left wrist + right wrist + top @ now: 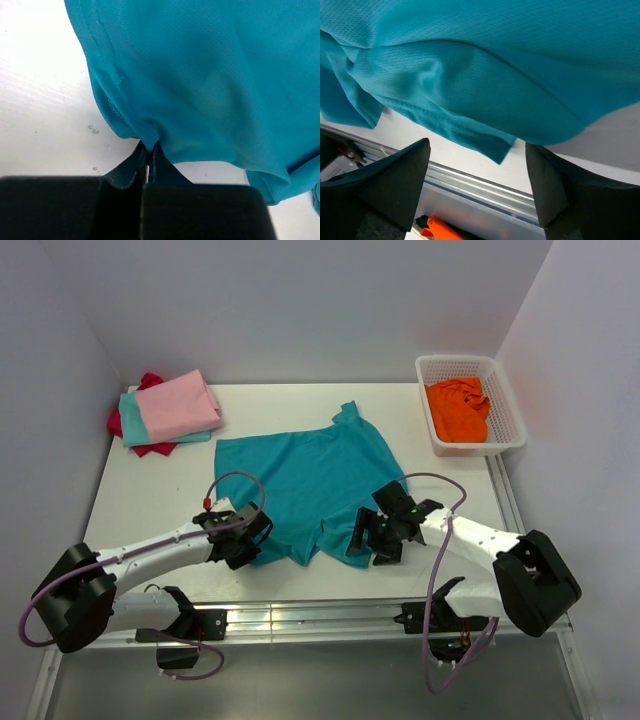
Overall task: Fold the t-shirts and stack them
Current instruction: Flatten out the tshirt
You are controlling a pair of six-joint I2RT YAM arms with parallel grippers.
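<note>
Teal shirt (300,485): spread mid bench (150,495), near hem pinched in left fingers (125,170); right fingers (395,175) wide apart beside it. Pink-topped stack (175,408): far left corner. Basket (455,368), orange shirt (458,410) inside: far right corner.

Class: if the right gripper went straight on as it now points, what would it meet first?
Probably the teal t-shirt, its edge just ahead of the right gripper, jaws open; depth is unclear.
</note>
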